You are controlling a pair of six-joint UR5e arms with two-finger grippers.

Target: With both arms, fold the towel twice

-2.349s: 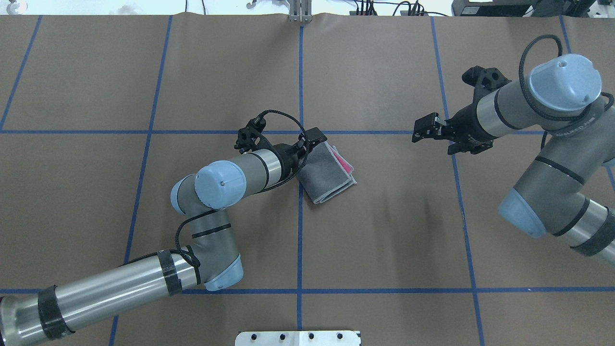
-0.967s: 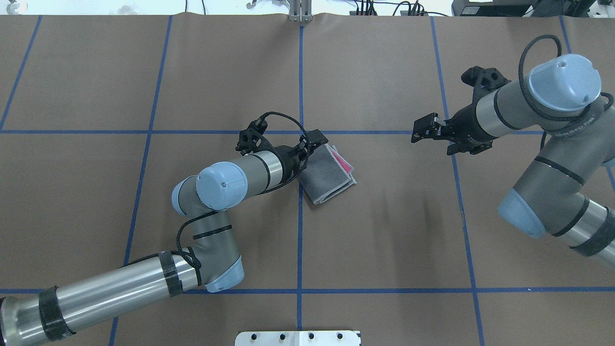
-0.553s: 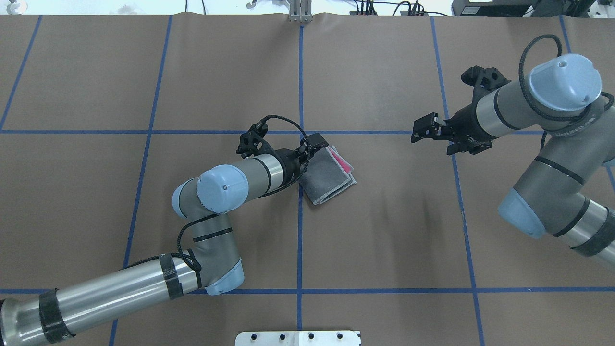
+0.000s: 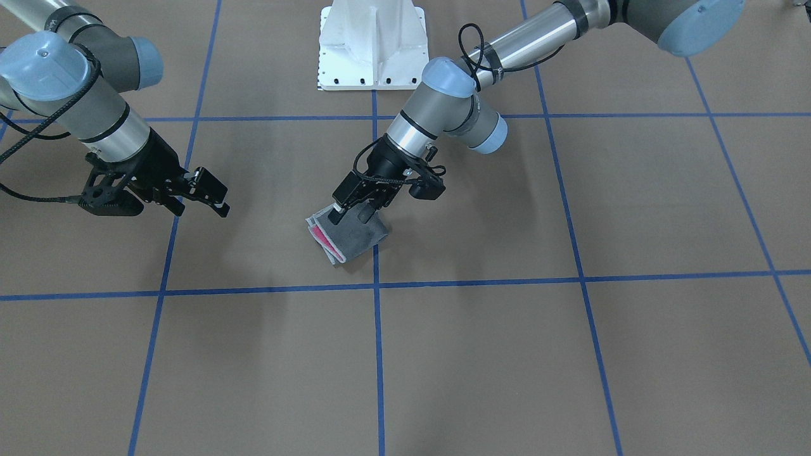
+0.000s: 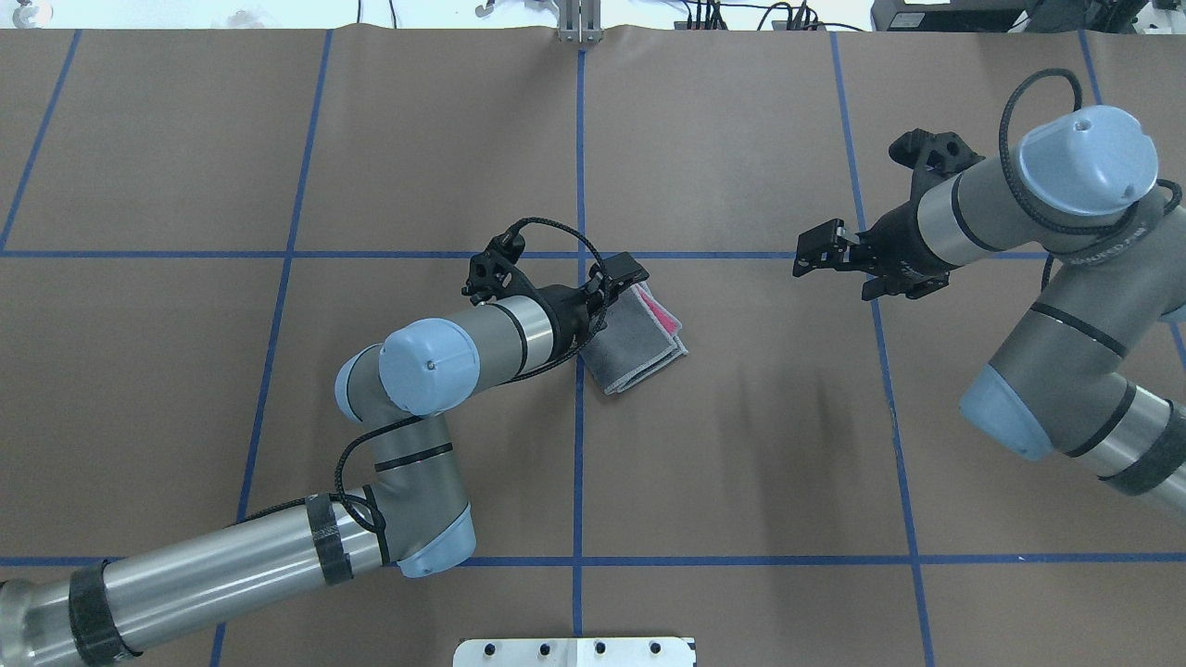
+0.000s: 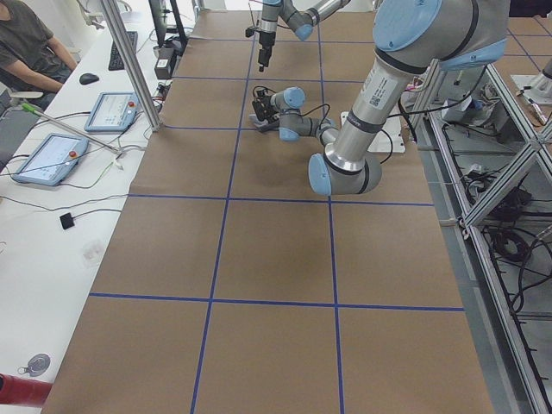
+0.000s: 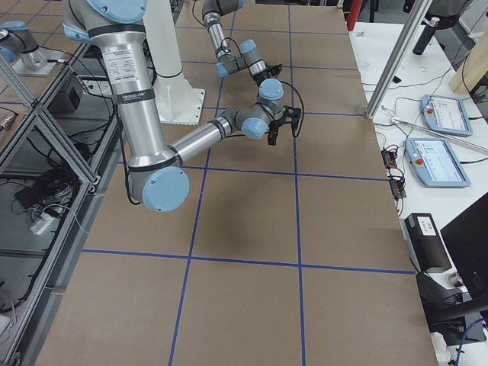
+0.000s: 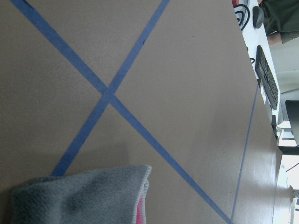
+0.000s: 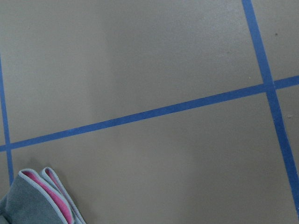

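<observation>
The towel (image 5: 637,339) lies folded small near the table's middle, dark grey face up, with pink layers and the light grey border showing at its far right edge (image 4: 351,235). My left gripper (image 5: 619,282) hovers over the towel's left far edge, jaws open and holding nothing (image 4: 350,211). The left wrist view shows the towel's corner (image 8: 79,193) at the bottom. My right gripper (image 5: 808,253) is open and empty, well to the right of the towel (image 4: 215,195). The right wrist view shows the towel (image 9: 37,201) in its bottom left corner.
Brown paper with blue tape grid lines (image 5: 579,445) covers the table. The white pedestal base (image 4: 372,44) stands at the robot's edge. A metal post (image 6: 129,65) and tablets (image 6: 52,158) stand along the far operators' side, where a person sits.
My left wrist and gripper have shifted a little to the right over the towel's edge. The towel and the right arm have not moved.
</observation>
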